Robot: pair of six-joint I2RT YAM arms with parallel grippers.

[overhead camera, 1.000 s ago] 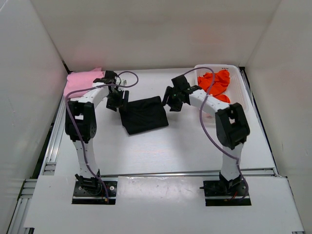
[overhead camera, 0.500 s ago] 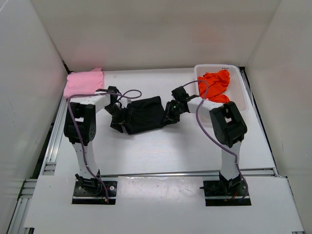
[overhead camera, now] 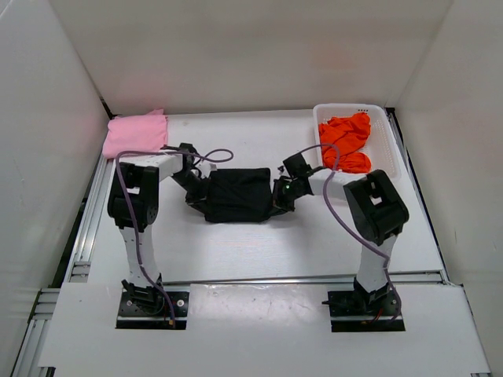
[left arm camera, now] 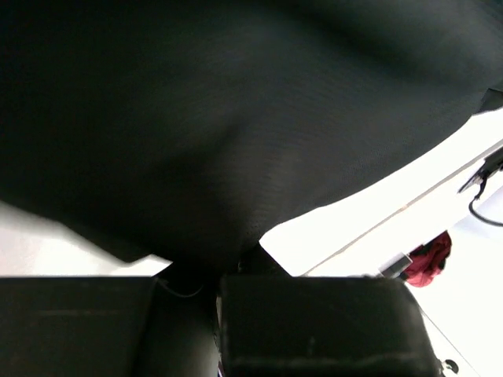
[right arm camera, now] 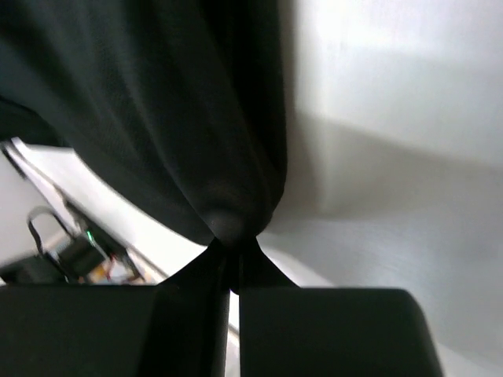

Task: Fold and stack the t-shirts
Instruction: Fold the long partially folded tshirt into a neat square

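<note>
Top external: left gripper (overhead camera: 197, 197) and right gripper (overhead camera: 280, 197) each pinching black t-shirt (overhead camera: 238, 195) opposite edges

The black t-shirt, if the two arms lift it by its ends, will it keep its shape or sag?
Probably sag: the black t-shirt is soft cloth that puckers to a point where the right gripper pinches it. It is likely light too, since it runs in loose folds away from the left gripper's fingertips.
</note>
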